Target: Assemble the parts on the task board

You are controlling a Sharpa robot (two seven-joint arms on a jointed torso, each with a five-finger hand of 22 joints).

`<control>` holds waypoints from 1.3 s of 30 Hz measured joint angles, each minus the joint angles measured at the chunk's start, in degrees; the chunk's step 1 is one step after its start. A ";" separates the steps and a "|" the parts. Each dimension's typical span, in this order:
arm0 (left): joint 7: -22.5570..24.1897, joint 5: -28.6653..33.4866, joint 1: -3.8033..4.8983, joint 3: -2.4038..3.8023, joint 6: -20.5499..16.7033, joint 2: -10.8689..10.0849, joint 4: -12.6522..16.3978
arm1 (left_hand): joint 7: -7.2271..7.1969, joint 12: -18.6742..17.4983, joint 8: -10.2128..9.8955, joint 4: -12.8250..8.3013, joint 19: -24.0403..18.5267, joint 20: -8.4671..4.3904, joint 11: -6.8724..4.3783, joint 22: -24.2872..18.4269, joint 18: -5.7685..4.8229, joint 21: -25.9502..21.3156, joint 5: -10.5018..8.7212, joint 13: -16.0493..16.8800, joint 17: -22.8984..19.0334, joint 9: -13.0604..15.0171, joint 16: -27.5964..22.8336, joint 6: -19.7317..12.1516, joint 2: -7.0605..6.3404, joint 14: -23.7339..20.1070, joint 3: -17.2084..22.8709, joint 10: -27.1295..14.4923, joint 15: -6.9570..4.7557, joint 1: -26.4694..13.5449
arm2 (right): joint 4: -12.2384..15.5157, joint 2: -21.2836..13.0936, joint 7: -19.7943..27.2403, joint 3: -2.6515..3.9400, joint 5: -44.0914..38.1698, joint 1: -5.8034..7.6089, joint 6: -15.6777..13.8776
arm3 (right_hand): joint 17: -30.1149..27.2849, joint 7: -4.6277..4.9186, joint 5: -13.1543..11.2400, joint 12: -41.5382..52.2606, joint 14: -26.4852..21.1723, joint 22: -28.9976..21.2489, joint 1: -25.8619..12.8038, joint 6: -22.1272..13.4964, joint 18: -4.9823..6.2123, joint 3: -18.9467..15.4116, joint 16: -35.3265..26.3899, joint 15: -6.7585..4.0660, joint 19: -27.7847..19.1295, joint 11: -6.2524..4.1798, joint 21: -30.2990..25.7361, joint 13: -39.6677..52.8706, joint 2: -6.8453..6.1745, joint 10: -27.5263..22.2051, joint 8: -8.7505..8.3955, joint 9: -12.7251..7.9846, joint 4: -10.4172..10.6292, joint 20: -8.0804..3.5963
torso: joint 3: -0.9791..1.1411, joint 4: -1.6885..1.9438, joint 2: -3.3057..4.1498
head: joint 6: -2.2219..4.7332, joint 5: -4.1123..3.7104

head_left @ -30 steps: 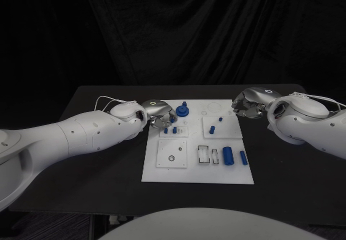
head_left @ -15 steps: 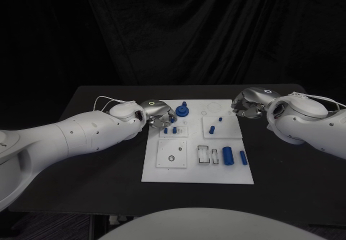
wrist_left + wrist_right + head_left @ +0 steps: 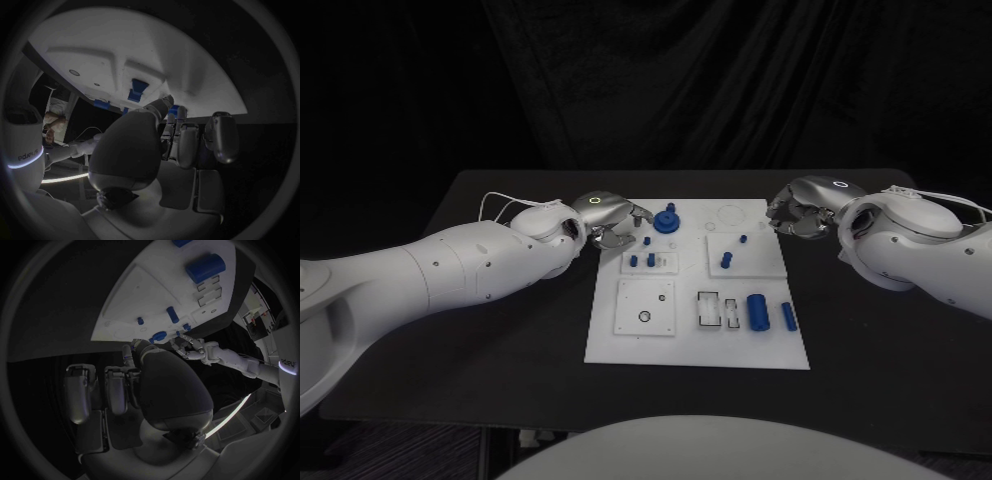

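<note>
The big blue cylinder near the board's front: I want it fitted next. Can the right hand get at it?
Probably yes. The big blue cylinder lies uncovered on the task board, and the right hand hovers empty beside the far edge.

Lettering on a glowing ring band [image 3: 25, 159] in left wrist view, reads "sharpa", upside down. Similar band [image 3: 289, 361] in right wrist view, approx "sharpa" too, not fully legible. Nothing readable on the board [image 3: 697, 300] or parts
</note>
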 measured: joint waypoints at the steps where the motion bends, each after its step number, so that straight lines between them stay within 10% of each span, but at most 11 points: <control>1: -0.11 0.00 0.00 0.00 -0.81 -0.41 0.27 | 0.16 -0.07 0.00 -0.03 -0.60 0.16 0.20 0.00 0.00 -0.82 0.00 0.14 -0.95 -0.08 -0.41 -0.89 0.00 -0.67 -0.33 -1.11 0.25 0.00 | 0.01 -0.08 0.00 0.00 0.00 0.00 0.00 | 0.00 0.00 0.00 0.00 0.00 0.00 0.00 0.00 0.00 0.00 0.00 0.00 0.00 0.00 0.00 0.00 0.00 0.00 0.00 0.00 0.00 0.00 | 0.00 0.00 0.01 | 0.00 0.08; 5: -0.71 0.00 0.00 0.00 -4.70 -3.18 2.54 | 0.56 3.08 0.00 -0.22 -8.17 1.39 1.15 -0.01 2.16 -10.65 -0.29 2.24 -12.17 0.33 -5.83 -3.36 0.00 -10.80 -2.46 -8.80 1.63 0.00 | 0.27 -0.50 0.01 0.00 0.00 0.00 -0.07 | 0.00 0.00 0.00 0.00 0.00 0.00 0.00 0.00 0.00 0.00 0.00 0.00 0.00 0.00 -0.44 0.00 0.00 0.00 0.00 -0.12 0.00 0.00 | 0.00 0.00 0.04 | 0.00 0.41; 8: -1.17 0.00 0.02 0.00 -7.75 -5.78 4.53 | 0.56 6.72 0.00 -0.11 -16.78 1.89 1.32 -0.01 3.60 -21.84 -0.29 3.43 -31.86 1.06 -21.10 -3.36 0.00 -29.64 -3.59 -13.71 1.81 0.00 | 0.59 -0.71 0.05 0.00 0.00 0.00 -0.24 | 0.00 -0.02 0.00 -0.97 0.00 0.03 0.00 0.07 0.00 0.18 0.00 0.00 0.00 0.00 -0.55 0.00 0.00 0.00 0.00 -0.22 -0.18 0.00 | 0.00 0.02 0.03 | 0.00 0.62; 11: -1.53 0.01 0.14 -0.01 -10.72 -8.54 6.96 | 0.44 8.91 0.00 0.30 -27.35 2.10 1.44 -0.05 5.82 -34.61 -0.29 3.58 -37.07 1.49 -29.80 -3.48 0.00 -35.74 -4.08 -16.70 1.94 0.00 | 0.86 -0.85 0.12 0.00 0.00 0.08 -0.56 | 0.00 -0.01 0.00 -2.25 0.00 0.04 0.00 0.41 0.00 0.49 0.00 0.00 0.00 0.00 -0.77 0.00 0.00 0.00 0.00 -0.34 -0.17 0.00 | 0.00 0.09 0.01 | 0.00 0.82; 15: -0.74 2.18 0.51 -0.02 -14.14 -12.01 10.04 | -0.04 11.97 0.13 0.97 -39.85 2.10 0.90 -2.81 5.81 -46.59 -0.09 2.08 -42.62 2.24 -43.60 -3.03 1.07 -45.27 -5.53 -21.25 2.70 -0.24 | 1.19 -1.02 0.24 0.00 0.00 0.45 -1.08 | 0.00 0.01 0.00 -7.37 0.00 0.04 0.69 2.21 0.00 1.32 0.00 0.00 0.00 0.24 -1.75 0.19 -0.69 -2.98 0.59 -0.29 -0.43 0.00 | -0.01 0.16 -0.03 | 0.00 1.19; 18: 2.86 8.28 0.67 0.00 -15.99 -14.93 13.17 | 1.37 13.91 1.04 2.73 -45.90 1.71 -2.76 -6.92 5.81 -54.76 2.34 -2.09 -47.99 2.06 -52.09 2.90 2.41 -48.67 -6.20 -18.76 2.64 -0.07 | 1.45 -0.91 0.36 0.00 0.00 0.79 -1.40 | 0.00 0.02 0.38 -15.21 0.00 0.04 1.76 4.30 -0.01 2.10 -1.35 0.00 0.00 0.80 -1.93 -0.28 -1.76 -11.65 1.74 0.38 -1.13 0.00 | -0.03 0.19 -0.04 | 0.00 1.35; 21: 8.58 17.96 0.69 -0.01 -15.94 -17.54 16.34 | 2.61 13.20 0.00 6.44 -49.78 1.50 -2.96 -13.10 5.81 -63.11 3.53 -8.03 -53.25 -0.82 -59.32 5.31 3.05 -51.51 -7.98 -18.76 2.67 -1.54 | 1.75 -0.75 0.64 0.01 0.00 1.09 -1.79 | 0.00 0.21 2.34 -21.77 -0.11 0.03 2.65 5.13 0.00 2.87 -2.64 0.52 -0.21 1.24 -2.78 -4.06 -2.64 -20.00 2.51 1.06 -1.91 0.21 | -0.05 0.23 -0.06 | 0.00 1.33; 24: 14.36 29.12 0.71 -0.03 -13.28 -19.25 18.97 | 2.05 10.35 0.00 11.03 -56.76 0.10 -2.68 -19.01 5.80 -69.22 7.11 -13.19 -59.26 -3.26 -70.17 6.17 3.71 -61.21 -10.49 -21.99 0.82 -3.68 | 1.86 -0.72 1.01 0.02 0.00 1.25 -2.19 | 0.00 0.20 5.40 -31.21 -0.04 0.03 3.54 5.13 0.00 4.05 -3.62 0.59 -0.09 1.57 -3.87 -11.31 -3.62 -31.68 2.72 1.77 -2.72 0.34 | -0.07 0.35 -0.07 | 0.00 1.26; 27: 18.75 39.50 0.74 -0.03 -8.59 -20.38 21.12 | 1.28 4.34 -0.36 14.78 -63.47 -1.06 -2.89 -25.17 5.81 -70.08 9.77 -19.52 -65.98 -8.38 -79.39 0.05 4.71 -70.28 -14.04 -25.74 0.50 -4.85 | 1.76 -0.43 1.31 0.01 0.00 1.39 -2.41 | 0.00 0.60 6.96 -39.07 -0.12 0.03 3.38 4.40 0.06 5.08 -4.39 0.94 -0.21 1.91 -4.43 -17.27 -4.45 -40.45 2.72 2.28 -3.02 0.63 | -0.15 0.67 -0.07 | 0.00 0.99; 33: 23.19 59.86 0.74 -0.03 3.40 -21.76 26.26 | 1.33 -8.54 -1.06 15.32 -73.76 -0.13 -4.31 -48.38 4.85 -71.31 8.36 -29.18 -72.53 -16.47 -84.45 -11.13 9.62 -78.71 -23.71 -34.08 1.52 -9.21 | 0.96 0.43 1.76 0.05 -0.10 1.28 -2.10 | 0.00 0.82 5.48 -49.90 -0.08 0.03 2.16 0.56 1.46 6.02 -8.67 1.78 -2.68 3.76 -8.25 -25.84 -5.66 -48.42 2.72 3.53 -2.99 1.67 | -0.41 1.27 0.09 | 0.00 -0.17; 39: 24.67 72.51 0.65 -0.03 12.62 -21.85 29.34 | 1.09 -9.65 -1.28 15.20 -74.58 0.81 -4.27 -52.21 4.84 -71.31 8.81 -30.62 -73.16 -18.86 -84.45 -13.75 12.25 -79.36 -27.70 -35.39 1.98 -7.84 | 0.06 0.28 1.75 -0.01 -1.31 0.05 -0.64 | 0.00 -0.08 2.59 -55.38 -1.68 0.02 0.94 -4.07 1.82 5.35 -10.17 3.41 -4.84 5.63 -10.71 -31.14 -6.87 -53.59 1.40 3.84 -3.33 2.79 | -0.82 2.33 0.19 | 0.00 -2.49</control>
